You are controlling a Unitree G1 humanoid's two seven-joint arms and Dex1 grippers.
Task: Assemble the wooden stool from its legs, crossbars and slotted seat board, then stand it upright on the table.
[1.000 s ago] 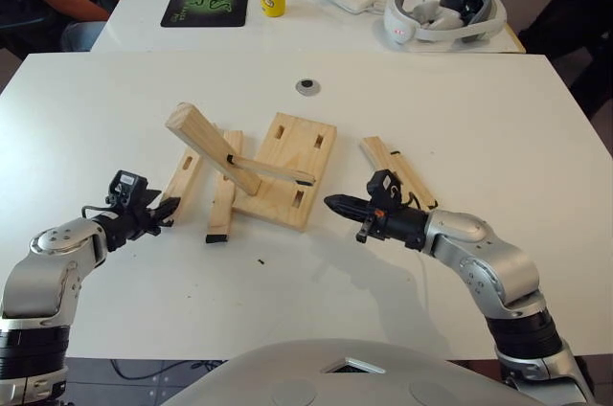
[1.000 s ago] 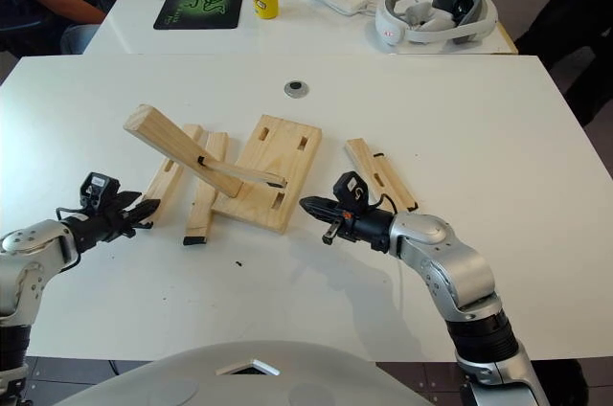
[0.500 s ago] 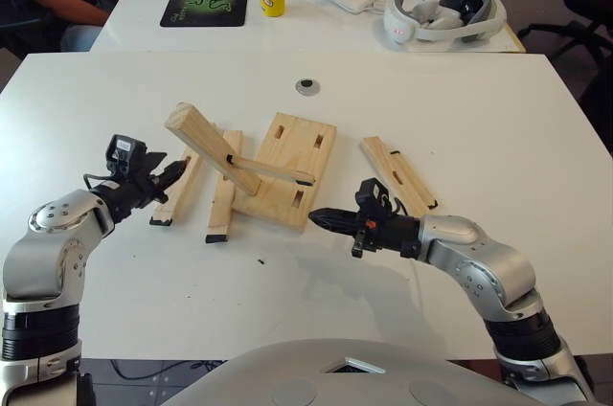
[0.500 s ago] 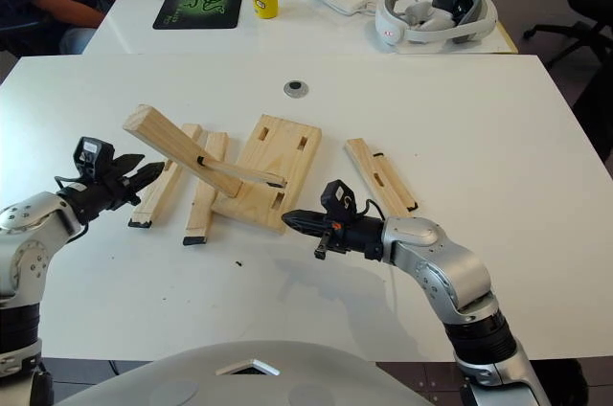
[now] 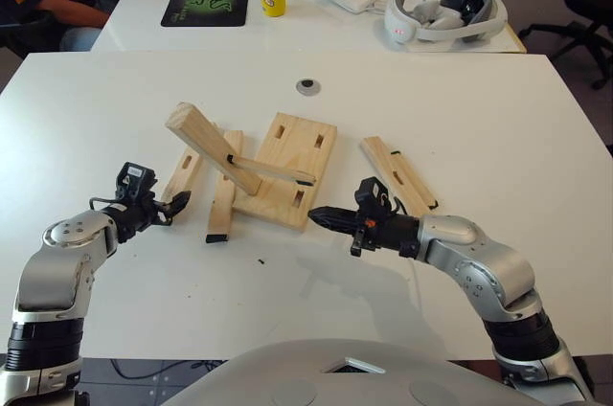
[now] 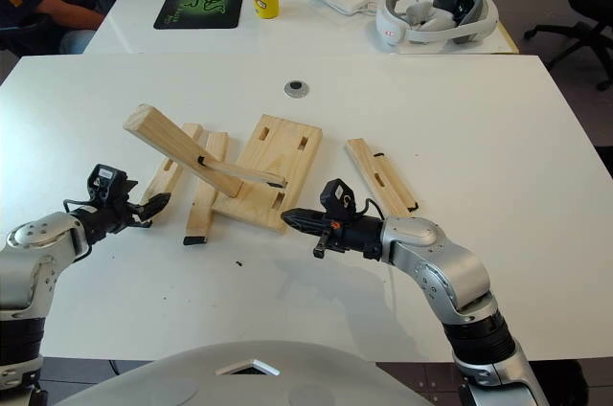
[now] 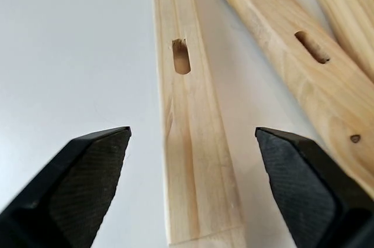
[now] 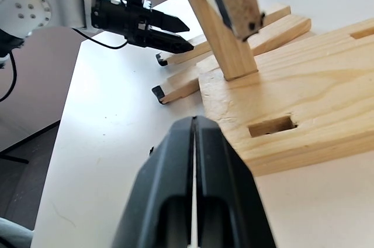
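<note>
The left gripper (image 5: 174, 203), fingers apart, straddles the near end of the leftmost leg (image 5: 184, 174), which lies on the table (image 5: 479, 119). The slotted seat board (image 5: 276, 197) lies flat in the middle. The right gripper (image 5: 321, 215), fingers together, points at its near corner.

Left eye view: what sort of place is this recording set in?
Probably an office or lab workspace: white rectangular tables, a black-and-green mouse pad and a white-and-grey headset on the far one.
</note>
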